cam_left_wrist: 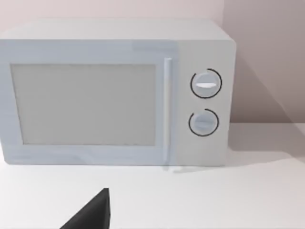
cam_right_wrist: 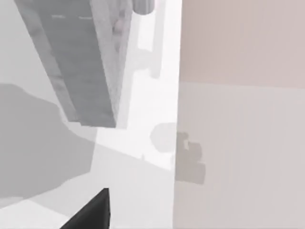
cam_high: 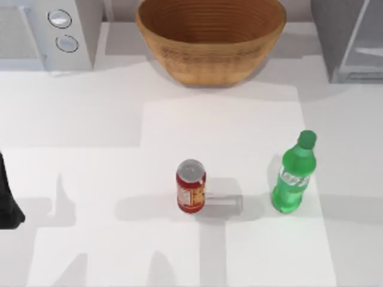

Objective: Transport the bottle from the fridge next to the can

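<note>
White table [cam_high: 90,179]: green soda bottle [cam_high: 293,176] upright nr red can [cam_high: 191,186], apart; wicker basket [cam_high: 210,36], microwave [cam_left_wrist: 114,90], grey fridge [cam_high: 350,39] along back. Finger state: can't tell.

Bright, even light (soft grey shadows), slight blur.
</note>
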You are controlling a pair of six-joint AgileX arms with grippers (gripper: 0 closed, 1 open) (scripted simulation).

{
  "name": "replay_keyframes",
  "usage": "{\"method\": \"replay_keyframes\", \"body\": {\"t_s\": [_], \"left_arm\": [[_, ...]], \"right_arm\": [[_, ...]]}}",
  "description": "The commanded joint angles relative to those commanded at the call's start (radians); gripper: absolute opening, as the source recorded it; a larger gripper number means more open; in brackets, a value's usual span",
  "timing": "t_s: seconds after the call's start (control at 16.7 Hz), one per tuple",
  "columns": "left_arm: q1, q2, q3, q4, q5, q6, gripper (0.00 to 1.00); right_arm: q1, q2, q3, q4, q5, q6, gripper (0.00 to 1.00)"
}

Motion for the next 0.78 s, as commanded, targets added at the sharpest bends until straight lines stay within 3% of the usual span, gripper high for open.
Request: {"method": "replay_keyframes", "body": {"t_s": [0.54, 0.78], "left_arm": [[0.000, 0.000, 0.000, 0.000, 0.000, 0.000, 1.00], [0.000, 0.000, 0.000, 0.000, 0.000, 0.000, 1.00]], "right_arm": [[0.468, 0.011, -0.020, 0.633, 0.112, 0.791, 1.00], [0.627, 0.013, -0.027, 0.853, 0.144, 1.037, 1.00]]}}
